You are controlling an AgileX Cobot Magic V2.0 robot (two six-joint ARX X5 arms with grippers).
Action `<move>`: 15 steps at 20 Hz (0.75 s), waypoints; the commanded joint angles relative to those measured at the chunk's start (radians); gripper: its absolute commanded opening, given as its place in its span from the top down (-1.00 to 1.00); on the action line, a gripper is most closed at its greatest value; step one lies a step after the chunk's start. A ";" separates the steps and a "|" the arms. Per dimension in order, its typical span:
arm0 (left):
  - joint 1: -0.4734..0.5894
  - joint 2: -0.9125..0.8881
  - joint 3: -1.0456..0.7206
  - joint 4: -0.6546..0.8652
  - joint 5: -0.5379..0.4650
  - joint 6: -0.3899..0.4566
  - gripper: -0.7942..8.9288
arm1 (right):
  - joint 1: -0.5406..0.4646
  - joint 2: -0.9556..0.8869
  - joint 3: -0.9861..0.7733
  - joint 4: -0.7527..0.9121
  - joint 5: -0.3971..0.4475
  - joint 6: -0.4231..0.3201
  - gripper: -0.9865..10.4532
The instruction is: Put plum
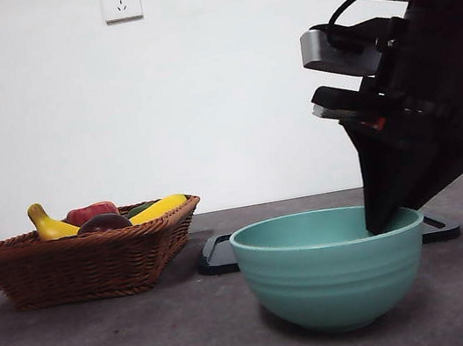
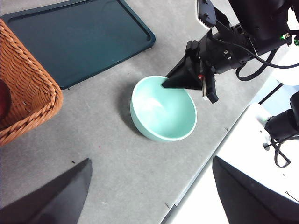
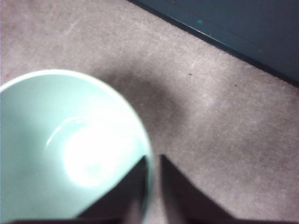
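Observation:
The plum (image 1: 104, 222) lies dark and round in the wicker basket (image 1: 86, 261) at the left, between the bananas. An empty teal bowl (image 1: 332, 267) stands at the middle right. My right gripper (image 1: 383, 220) reaches down from the upper right, and its jaws are closed on the bowl's rim, one inside and one outside. The right wrist view shows the rim (image 3: 148, 186) pinched between its jaws (image 3: 152, 186). My left gripper (image 2: 149, 191) is open and empty, high above the table. From there I see the bowl (image 2: 163, 109) and the right gripper (image 2: 167, 85).
A red fruit (image 1: 91, 211) and yellow bananas (image 1: 159, 207) share the basket (image 2: 28, 93). A dark green tray (image 2: 79, 37) lies flat behind the bowl. The table's edge (image 2: 210, 163) runs close to the bowl on the right arm's side.

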 commanded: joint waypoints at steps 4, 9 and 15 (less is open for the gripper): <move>-0.005 0.005 0.018 0.010 0.004 0.013 0.00 | 0.008 -0.031 0.007 0.003 0.006 0.028 0.44; -0.005 0.005 0.018 0.010 0.004 0.013 0.00 | 0.007 -0.198 0.045 -0.044 0.027 0.027 0.44; -0.005 0.005 0.018 0.009 0.004 0.012 0.00 | 0.008 -0.414 0.117 -0.169 -0.035 0.027 0.44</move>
